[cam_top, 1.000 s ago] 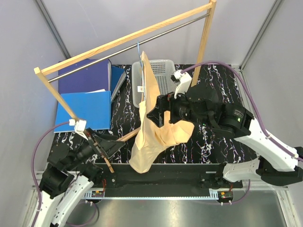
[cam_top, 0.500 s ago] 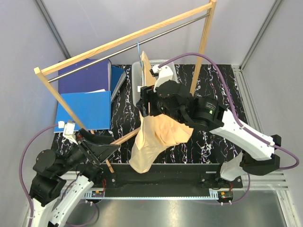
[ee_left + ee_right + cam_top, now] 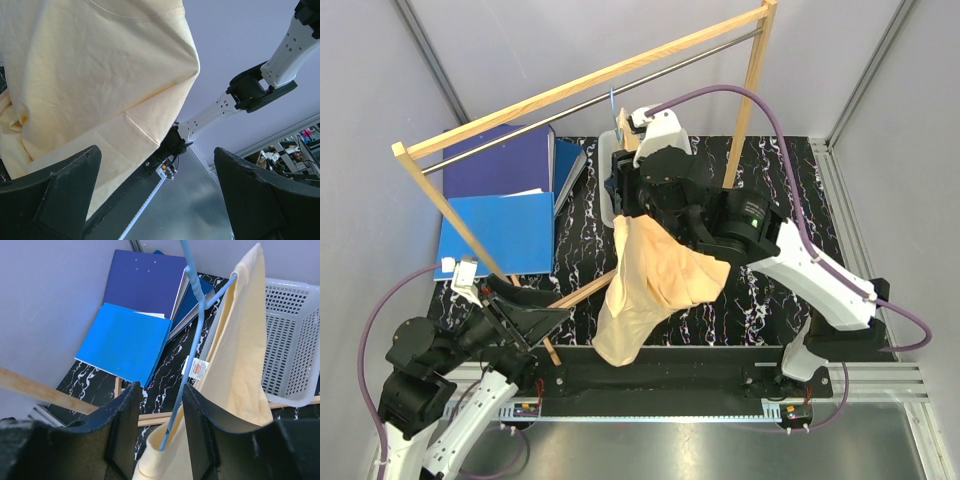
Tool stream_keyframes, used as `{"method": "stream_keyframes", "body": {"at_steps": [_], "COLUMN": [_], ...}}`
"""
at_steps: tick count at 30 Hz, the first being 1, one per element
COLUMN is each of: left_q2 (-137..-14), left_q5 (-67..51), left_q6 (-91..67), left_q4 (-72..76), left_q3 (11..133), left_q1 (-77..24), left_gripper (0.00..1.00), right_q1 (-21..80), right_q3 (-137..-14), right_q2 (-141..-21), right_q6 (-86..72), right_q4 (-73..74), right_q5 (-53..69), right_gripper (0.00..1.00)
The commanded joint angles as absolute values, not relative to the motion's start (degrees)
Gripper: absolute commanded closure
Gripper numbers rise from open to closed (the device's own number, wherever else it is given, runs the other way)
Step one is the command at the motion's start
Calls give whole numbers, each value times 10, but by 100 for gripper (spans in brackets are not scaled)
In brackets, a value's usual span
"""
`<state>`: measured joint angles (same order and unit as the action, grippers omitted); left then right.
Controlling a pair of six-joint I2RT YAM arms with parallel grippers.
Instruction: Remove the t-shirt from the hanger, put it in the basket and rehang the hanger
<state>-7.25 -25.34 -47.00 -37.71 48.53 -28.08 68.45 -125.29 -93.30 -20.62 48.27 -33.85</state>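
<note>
The right gripper (image 3: 162, 437) had climbed to the hanger (image 3: 196, 335), its jaws narrowing around the blue wire with a gap left, probably to steady it. The t-shirt (image 3: 650, 280) hung on it under the rack (image 3: 580, 82). The left gripper (image 3: 155, 200) stayed spread and empty.

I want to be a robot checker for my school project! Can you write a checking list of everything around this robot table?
Surface: black marbled table, showing between the things.
Job's things: peach t-shirt hangs on the blue hanger, whose hook reaches up to the wooden rack.
Clutter: white basket; blue folders at the back left.
Grippers: left gripper open, facing the shirt, holding nothing; right gripper has a jaw on each side of the hanger wire, with a gap showing.
Cables: purple cable arches over the right arm; a second loops by the left arm.
Surroundings: grey walls; metal frame posts; a cluttered room with shelves beyond.
</note>
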Motion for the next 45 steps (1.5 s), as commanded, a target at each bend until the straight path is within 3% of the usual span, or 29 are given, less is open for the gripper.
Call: {"method": "stream_keyframes", "body": {"at_steps": [1,18,22,26,29,45], "left_q2": [-79,-61,-63,-68,-72,-116], "left_q5": [-273,-272,-273,-276,-278,-315], "left_q6": [-471,-472,-470,-473,-472,-458], "left_q4": [-362,-370,-372,-373,-373,-372], "left_q3": [503,498,505,514,521,560], "left_q1": [-282,-282,-282,-282,-282,-282], "left_gripper": [1,1,1,1,1,1], "right_q1": [689,653,641,617,592,573], "right_q3": [-1302,-1262,-1202,-1132,-1071,-955], "right_q2": [-962,-969,-933,-893,-859,-801], "right_q6": [-178,-195,-211,-227,-235,-153], "right_q4": [473,436,381,322,268,79], "right_q5": [-375,-383,-371,-338,-294,-174], "right_gripper": [55,68,78,95,99,100]}}
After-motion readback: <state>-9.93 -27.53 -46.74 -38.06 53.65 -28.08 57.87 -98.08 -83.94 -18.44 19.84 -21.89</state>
